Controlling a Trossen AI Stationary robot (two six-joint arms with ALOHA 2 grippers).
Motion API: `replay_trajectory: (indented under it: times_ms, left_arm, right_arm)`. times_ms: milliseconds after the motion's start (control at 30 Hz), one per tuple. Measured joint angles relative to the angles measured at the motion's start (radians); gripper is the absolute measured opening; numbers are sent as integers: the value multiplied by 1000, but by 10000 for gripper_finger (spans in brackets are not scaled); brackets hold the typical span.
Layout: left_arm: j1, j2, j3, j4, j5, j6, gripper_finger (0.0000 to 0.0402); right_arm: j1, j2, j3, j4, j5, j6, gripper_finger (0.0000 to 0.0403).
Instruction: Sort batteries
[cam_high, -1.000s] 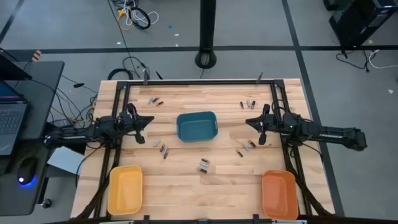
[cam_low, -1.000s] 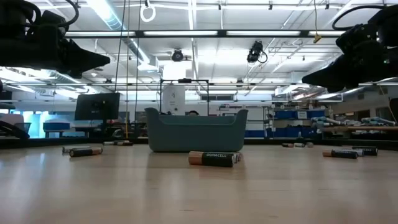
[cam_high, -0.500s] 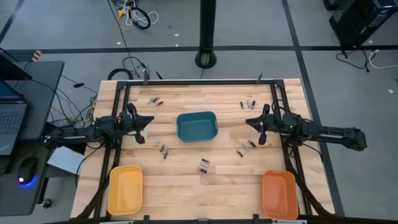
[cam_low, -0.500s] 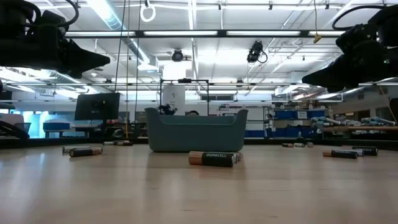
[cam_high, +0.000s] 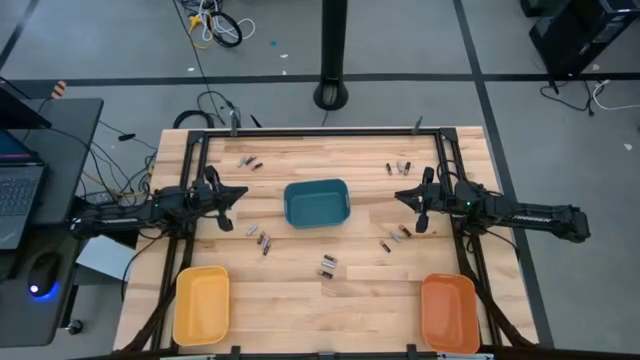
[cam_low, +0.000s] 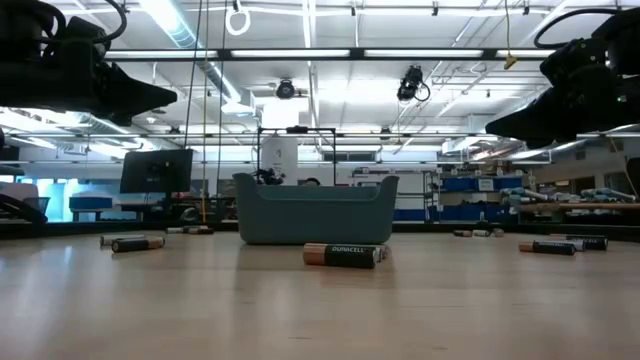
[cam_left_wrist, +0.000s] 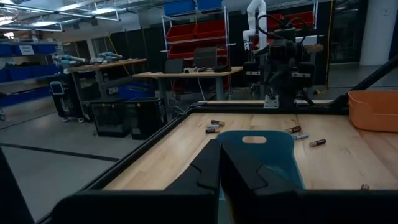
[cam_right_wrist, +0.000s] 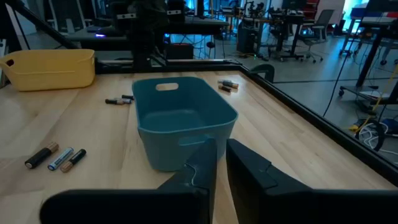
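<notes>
Both arms reach in level over the wooden table (cam_high: 300, 300) from opposite sides, each aimed at the teal bin (cam_high: 316, 203) in the middle. The left gripper (cam_high: 240, 193) hangs above the wood just off the bin's left side, its fingers (cam_left_wrist: 205, 174) pressed nearly together with only a thin slit between them. The right gripper (cam_high: 398, 195) hangs off the bin's right side, fingers (cam_right_wrist: 200, 167) likewise close, a narrow gap showing. Neither holds anything.

The batteries lie scattered around the bin, all flat on their sides. Three rest in front of the bin, side by side; in the low view the nearest one (cam_low: 343, 254) lies crosswise, copper end to the left. A small cluster (cam_high: 260, 238) sits off the bin's front-left corner, angled diagonally. Another few (cam_high: 398, 236) lie off its front-right corner, below the right gripper. Two more groups lie beyond the bin, one toward the far left (cam_high: 248, 162) and one toward the far right (cam_high: 400, 167).

A yellow tray (cam_high: 202, 304) stands well in front of the bin on the left, an orange tray (cam_high: 448, 312) on the right.
</notes>
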Motion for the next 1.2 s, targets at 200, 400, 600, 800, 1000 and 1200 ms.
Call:
replay_trajectory:
  times_ms: [200,400,600,800,1000,1200]
  left_arm:
    - [0,0,0,0,0,0,19]
    - [0,0,0,4,0,0,19]
    - [0,0,0,46,0,0,19]
    - [0,1,0,113,0,-12,19]
    - [0,0,0,168,55,-110,19]
    - [0,0,4,200,159,-126,19]
  right_arm:
    - [0,0,0,0,0,0,48]
    - [0,0,0,0,0,0,48]
    - [0,0,0,0,0,0,48]
    - [0,0,0,0,0,0,48]
    - [0,0,0,0,0,0,48]
    - [0,0,0,0,0,0,48]
